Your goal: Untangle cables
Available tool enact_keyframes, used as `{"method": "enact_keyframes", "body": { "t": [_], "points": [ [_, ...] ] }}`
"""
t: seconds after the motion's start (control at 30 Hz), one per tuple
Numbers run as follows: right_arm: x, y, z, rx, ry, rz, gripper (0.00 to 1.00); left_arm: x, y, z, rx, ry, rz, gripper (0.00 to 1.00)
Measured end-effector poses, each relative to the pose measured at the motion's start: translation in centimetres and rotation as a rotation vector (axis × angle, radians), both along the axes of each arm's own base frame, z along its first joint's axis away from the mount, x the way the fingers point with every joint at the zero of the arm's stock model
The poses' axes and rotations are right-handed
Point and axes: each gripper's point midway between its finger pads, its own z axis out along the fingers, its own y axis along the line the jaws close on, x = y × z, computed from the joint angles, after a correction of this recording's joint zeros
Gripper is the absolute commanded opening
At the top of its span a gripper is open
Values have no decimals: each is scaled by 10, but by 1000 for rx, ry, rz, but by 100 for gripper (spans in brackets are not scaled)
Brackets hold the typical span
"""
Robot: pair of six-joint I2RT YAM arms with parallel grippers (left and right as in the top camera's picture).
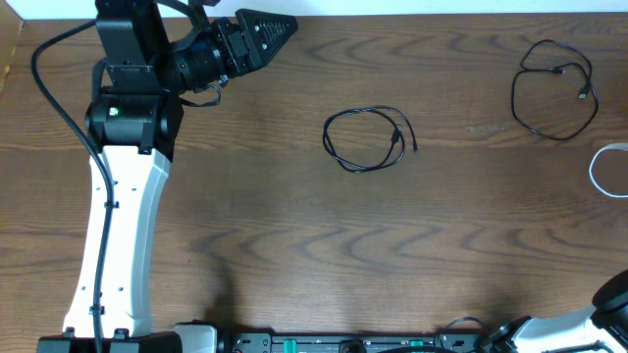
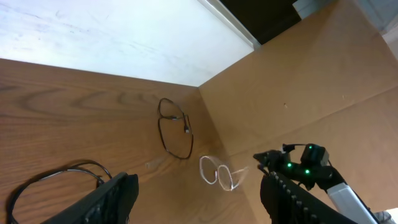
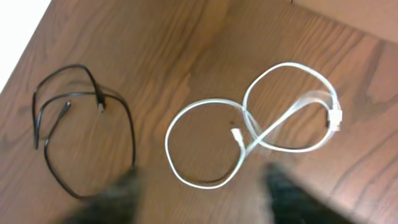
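The left gripper (image 2: 198,186) and right gripper (image 3: 200,182) both stand wide and empty, likely because the white cable (image 3: 252,134), just ahead of the right gripper, lies apart from the black cable (image 3: 133,137) beside it.

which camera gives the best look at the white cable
The right wrist view: the thin white looped cable lies whole there, two joined loops with both plugs visible. The overhead view catches only a curved piece, cut off at the frame's right edge. The left wrist view shows it whole but small and far off.
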Motion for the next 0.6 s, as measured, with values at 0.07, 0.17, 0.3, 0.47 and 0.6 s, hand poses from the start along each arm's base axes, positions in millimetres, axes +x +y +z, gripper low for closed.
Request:
{"method": "enact_keyframes", "body": {
  "t": [0.07, 0.17, 0.3, 0.47, 0.6],
  "points": [
    [5, 5, 0, 22, -21, 20, 99, 0, 0, 0, 0, 0, 0, 68],
    [15, 16, 1, 51, -50, 61, 99, 0, 0, 0, 2, -4, -1, 69],
    [40, 48, 4, 116, -112, 173, 99, 0, 0, 0, 24, -37, -8, 73],
    [88, 133, 8, 192, -148, 425, 99, 0, 0, -1, 53, -77, -15, 79],
    [115, 205, 9, 185, -133, 626, 86, 3, 3, -22, 82, -33, 4, 79]
  ]
}}
